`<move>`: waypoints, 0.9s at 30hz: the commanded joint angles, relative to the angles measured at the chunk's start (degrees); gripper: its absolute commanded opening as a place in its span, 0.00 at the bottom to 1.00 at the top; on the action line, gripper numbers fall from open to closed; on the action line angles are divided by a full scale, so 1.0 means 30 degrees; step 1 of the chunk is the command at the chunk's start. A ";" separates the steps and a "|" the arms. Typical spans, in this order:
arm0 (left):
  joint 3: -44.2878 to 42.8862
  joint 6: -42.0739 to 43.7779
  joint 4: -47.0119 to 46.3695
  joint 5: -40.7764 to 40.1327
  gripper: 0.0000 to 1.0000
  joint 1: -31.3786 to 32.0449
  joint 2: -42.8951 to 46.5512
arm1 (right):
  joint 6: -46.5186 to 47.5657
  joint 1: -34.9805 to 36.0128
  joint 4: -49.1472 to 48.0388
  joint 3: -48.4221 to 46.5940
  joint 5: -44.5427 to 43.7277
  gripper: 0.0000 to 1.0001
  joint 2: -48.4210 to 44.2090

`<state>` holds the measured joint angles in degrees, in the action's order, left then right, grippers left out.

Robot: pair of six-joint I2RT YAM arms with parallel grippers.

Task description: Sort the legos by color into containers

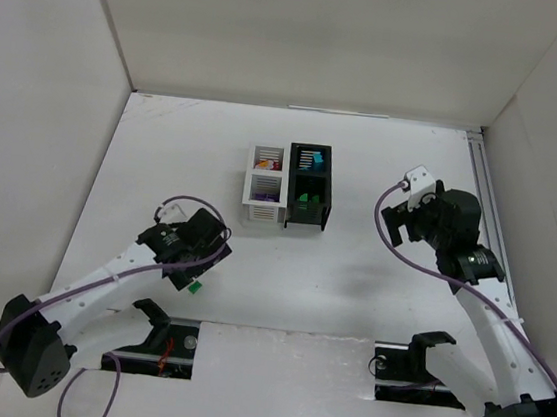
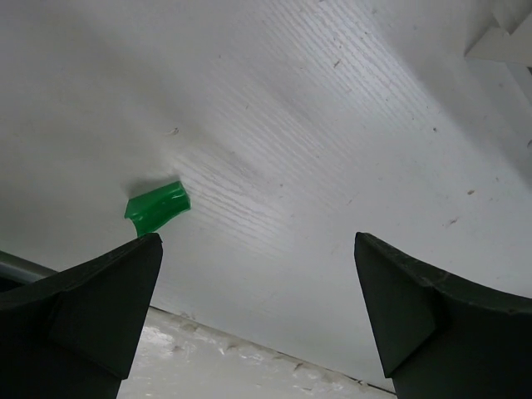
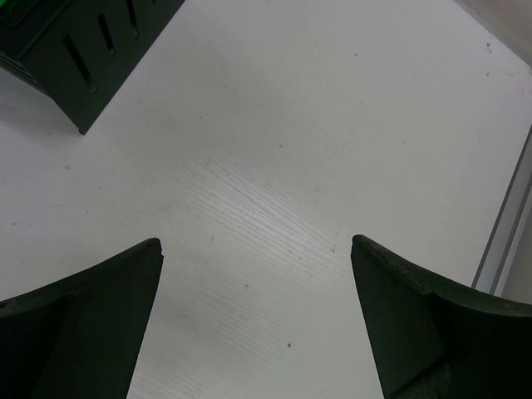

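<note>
Lego (image 2: 158, 206), green, loose on table (image 2: 332, 125) at near left, just off one fingertip of left gripper (image 2: 258, 249), jaws wide apart. Probably light, stiff, slick (apt to skate); best pinched across flat sides. Likewise right gripper (image 3: 256, 249): jaws apart, empty.

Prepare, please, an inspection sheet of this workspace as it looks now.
Surface: white table, a few dark specks.
Job's things: white slotted plastic bin and black slotted plastic bin side by side, coloured bricks inside both; one small green plastic brick loose near the left gripper.
Clutter: nothing seen.
Grippers: left gripper open over the table; right gripper open, empty.
Cables: purple cables loop along both arms.
Surroundings: white walls; metal rail at the right table edge.
</note>
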<state>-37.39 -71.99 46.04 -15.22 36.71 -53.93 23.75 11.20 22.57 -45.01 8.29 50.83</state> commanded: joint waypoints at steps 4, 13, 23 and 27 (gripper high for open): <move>-0.1069 -0.2518 0.1494 -0.0433 1.00 0.0098 -0.3309 | 0.0082 -0.0160 -0.0784 0.0034 0.0165 1.00 -0.0038; -0.2069 -0.4891 0.2729 -0.0290 1.00 0.0448 -0.5990 | 0.0082 -0.0335 -0.1311 0.0386 0.1481 1.00 0.0487; -0.1190 -0.7325 0.2729 -0.0165 1.00 0.1592 -0.4169 | 0.0082 -0.0130 -0.1722 0.0561 0.1483 1.00 0.0052; -0.1630 -0.7120 0.2905 -0.1076 1.00 0.1592 -0.4960 | 0.0082 -0.0130 -0.1546 0.0764 0.1307 1.00 -0.0302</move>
<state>-41.39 -91.79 51.90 -14.85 41.30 -67.68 23.77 10.57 20.99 -43.09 11.53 51.53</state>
